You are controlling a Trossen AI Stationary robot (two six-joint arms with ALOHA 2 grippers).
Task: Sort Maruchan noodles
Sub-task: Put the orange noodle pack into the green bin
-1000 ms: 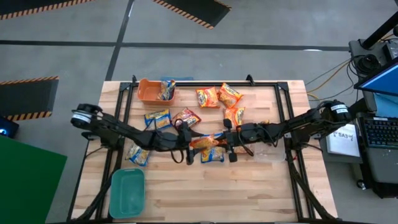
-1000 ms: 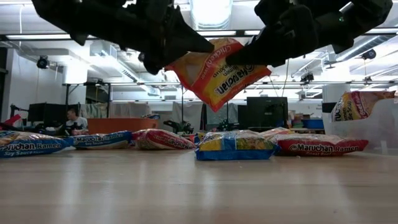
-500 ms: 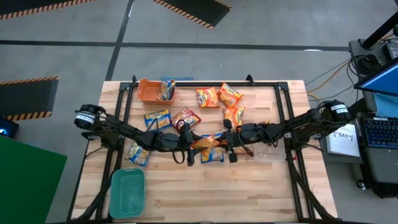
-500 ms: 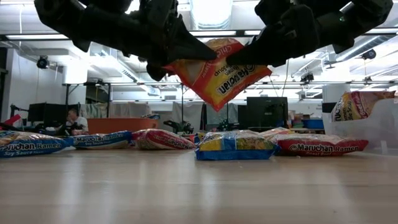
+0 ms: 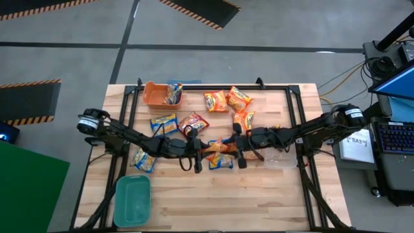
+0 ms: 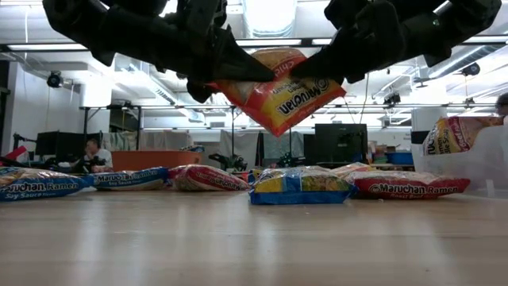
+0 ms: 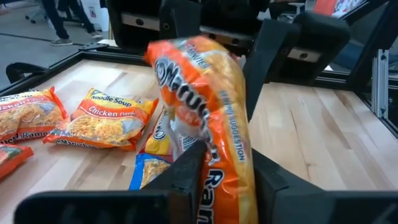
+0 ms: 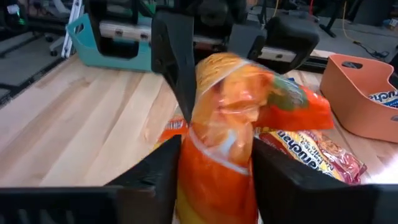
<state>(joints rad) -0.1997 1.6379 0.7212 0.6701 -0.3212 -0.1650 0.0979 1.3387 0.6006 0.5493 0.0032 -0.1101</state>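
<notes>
Holding one orange packet (image 6: 282,91) aloft between two grippers.
Left gripper (image 5: 196,149) grasps it; right gripper (image 5: 235,148), cannot tell; three bins on table (image 5: 272,200).

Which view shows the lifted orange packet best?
The low view: the orange packet hangs above the table between the left gripper and right gripper, its print readable. The high view mostly hides it under the arms; both wrist views show it close but cropped.
</notes>
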